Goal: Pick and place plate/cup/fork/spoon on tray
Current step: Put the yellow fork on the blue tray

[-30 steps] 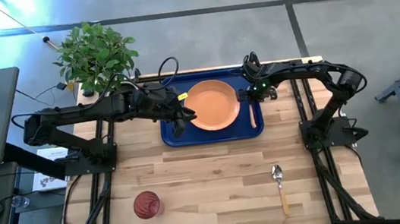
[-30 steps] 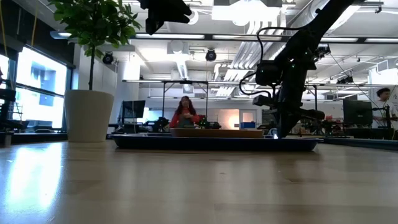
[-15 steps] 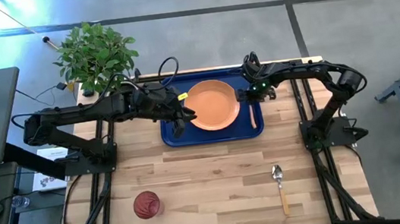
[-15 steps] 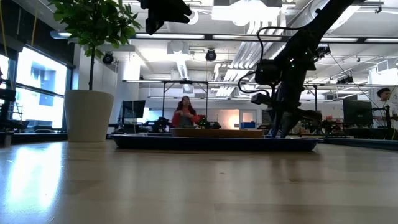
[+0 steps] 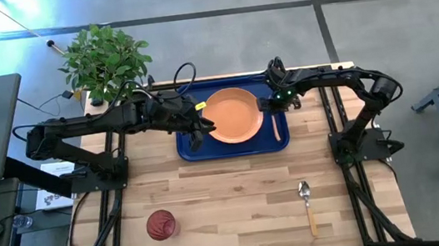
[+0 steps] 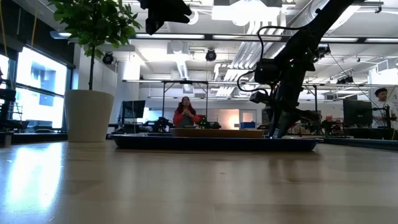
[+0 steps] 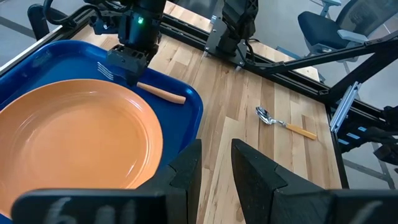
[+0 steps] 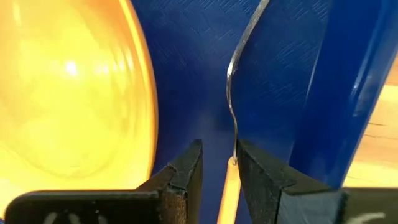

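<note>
The blue tray (image 5: pixel 193 149) lies at the table's far middle, with the orange plate (image 5: pixel 233 115) resting flat in it. The fork (image 8: pixel 231 87) lies on the tray floor between the plate and the tray's right rim; it also shows in the left wrist view (image 7: pixel 160 91). My right gripper (image 8: pixel 219 165) hangs just over it, open, one finger on either side of the tan handle (image 8: pixel 229 194), apart from it. My left gripper (image 5: pixel 206 126) hovers over the plate's left edge, narrowly open and empty. The dark red cup (image 5: pixel 161 225) and the spoon (image 5: pixel 306 200) lie near the front edge.
A potted plant (image 5: pixel 103 62) stands at the table's far left corner. Bare wood lies between the tray and the cup and spoon. People sit and stand in the room beyond the table (image 6: pixel 185 112).
My right gripper has opened a little. The plate and tray have stayed put.
</note>
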Robot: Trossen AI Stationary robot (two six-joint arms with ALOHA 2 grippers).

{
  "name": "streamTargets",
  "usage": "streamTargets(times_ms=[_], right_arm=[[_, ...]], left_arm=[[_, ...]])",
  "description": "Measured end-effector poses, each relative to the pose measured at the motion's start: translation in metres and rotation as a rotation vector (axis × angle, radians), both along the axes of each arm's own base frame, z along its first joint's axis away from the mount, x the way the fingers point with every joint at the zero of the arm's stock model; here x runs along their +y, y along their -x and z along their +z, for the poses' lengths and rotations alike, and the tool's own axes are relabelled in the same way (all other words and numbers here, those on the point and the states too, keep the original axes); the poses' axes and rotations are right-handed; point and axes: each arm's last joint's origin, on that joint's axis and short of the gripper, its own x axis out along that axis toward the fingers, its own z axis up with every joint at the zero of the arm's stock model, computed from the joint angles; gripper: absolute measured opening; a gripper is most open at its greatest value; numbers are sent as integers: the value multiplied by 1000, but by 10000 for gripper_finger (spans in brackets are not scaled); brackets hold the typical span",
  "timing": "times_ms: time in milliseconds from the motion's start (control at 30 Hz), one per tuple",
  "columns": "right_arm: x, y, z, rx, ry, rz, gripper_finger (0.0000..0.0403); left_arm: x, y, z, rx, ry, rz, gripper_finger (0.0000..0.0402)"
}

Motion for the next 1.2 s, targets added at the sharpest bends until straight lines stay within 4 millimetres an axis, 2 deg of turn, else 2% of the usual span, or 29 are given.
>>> streamTargets(times_ms=[833, 1200], right_arm=[[-1, -4, 2, -73, -28, -25, 92], [8, 1, -1, 7, -68, 55, 74]], left_arm=[[2, 0, 0, 3, -23, 43, 78], [2, 0, 0, 0, 7, 60, 78]])
